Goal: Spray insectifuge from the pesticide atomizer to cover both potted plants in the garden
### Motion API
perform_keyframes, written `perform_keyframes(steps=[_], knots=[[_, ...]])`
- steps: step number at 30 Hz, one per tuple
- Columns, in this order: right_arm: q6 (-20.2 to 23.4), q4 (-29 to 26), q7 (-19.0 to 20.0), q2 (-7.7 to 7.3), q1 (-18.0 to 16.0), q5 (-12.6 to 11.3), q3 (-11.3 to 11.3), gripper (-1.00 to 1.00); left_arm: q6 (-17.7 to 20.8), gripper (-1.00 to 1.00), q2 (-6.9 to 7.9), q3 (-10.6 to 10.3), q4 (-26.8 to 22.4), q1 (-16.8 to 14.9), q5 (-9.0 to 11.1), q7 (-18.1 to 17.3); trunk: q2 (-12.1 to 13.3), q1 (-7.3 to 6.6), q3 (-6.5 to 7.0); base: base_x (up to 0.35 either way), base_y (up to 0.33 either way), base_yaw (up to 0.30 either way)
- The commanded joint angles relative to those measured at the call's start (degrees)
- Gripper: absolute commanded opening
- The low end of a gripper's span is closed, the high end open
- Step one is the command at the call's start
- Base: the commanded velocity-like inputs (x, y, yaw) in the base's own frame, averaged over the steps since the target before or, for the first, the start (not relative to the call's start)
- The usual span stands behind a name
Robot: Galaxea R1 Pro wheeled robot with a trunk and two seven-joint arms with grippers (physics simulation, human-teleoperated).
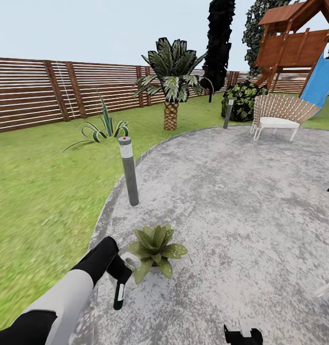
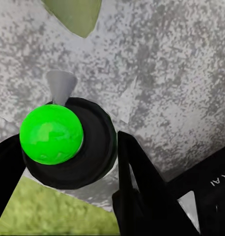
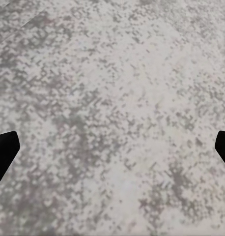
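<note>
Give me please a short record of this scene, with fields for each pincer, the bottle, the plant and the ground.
left pincer: shut on the pesticide atomizer
right pincer: open, over bare paving
atomizer: hangs bottom down beside the plant
potted plant: on the stone patio, near the lawn
nearby: grey bollard lamp at the patio edge

Beside the potted plant (image 1: 157, 250), whose pot hides under its leaves, the left gripper (image 1: 122, 269) covers the pesticide atomizer (image 1: 119, 291) head so its fingers cannot be made out, while the right gripper (image 1: 243, 334) and slide (image 1: 322, 79) are cut by picture edges.
</note>
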Motion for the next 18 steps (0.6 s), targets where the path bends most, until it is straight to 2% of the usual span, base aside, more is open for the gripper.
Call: perform_keyframes(steps=[1, 2, 3, 5, 12, 15, 18], knots=[[-0.2, 0.1, -0.1, 0.03, 0.0, 0.6, -0.3, 1.00, 0.2, -1.00, 0.40, 0.0, -0.1, 0.5, -0.3, -0.6, 0.0, -0.01, -0.05, 0.000, 0.000, 0.000], [-0.2, 0.1, -0.1, 0.03, 0.0, 0.6, -0.3, 1.00, 0.0, -1.00, 0.98, -0.1, -0.1, 1.0, -0.3, -0.6, 0.0, -0.01, -0.05, 0.000, 0.000, 0.000], [-0.2, 0.1, -0.1, 0.03, -0.1, 0.6, -0.3, 1.00, -0.3, -1.00, 2.44, -0.1, 0.0, 1.7, -0.3, -0.7, 0.0, -0.01, -0.05, 0.000, 0.000, 0.000], [-0.2, 0.0, -0.1, 0.04, -0.1, 0.6, -0.3, 1.00, -0.4, -1.00, 3.25, 0.0, 0.1, 1.9, 0.1, -0.6, 0.0, -0.01, -0.05, 0.000, 0.000, 0.000], [-0.2, -0.1, -0.1, 0.08, -0.1, 0.6, -0.3, 1.00, -0.4, -1.00, 3.10, 0.1, 0.3, 2.0, 0.2, -0.3, 0.0, -0.01, -0.05, -0.001, 0.013, 0.000], [-0.2, 0.0, -0.1, 0.11, -0.1, 0.6, -0.3, 1.00, -0.4, -1.00, 3.17, 0.1, 0.3, 2.0, 0.1, -0.2, 0.0, -0.01, -0.04, -0.065, 0.199, -0.062], [-0.2, 0.0, -0.1, 0.11, -0.1, 0.6, -0.3, 1.00, -0.4, -1.00, 3.14, 0.1, 0.2, 2.0, 0.1, -0.2, 0.0, -0.01, 0.00, -0.163, 0.253, -0.227]])
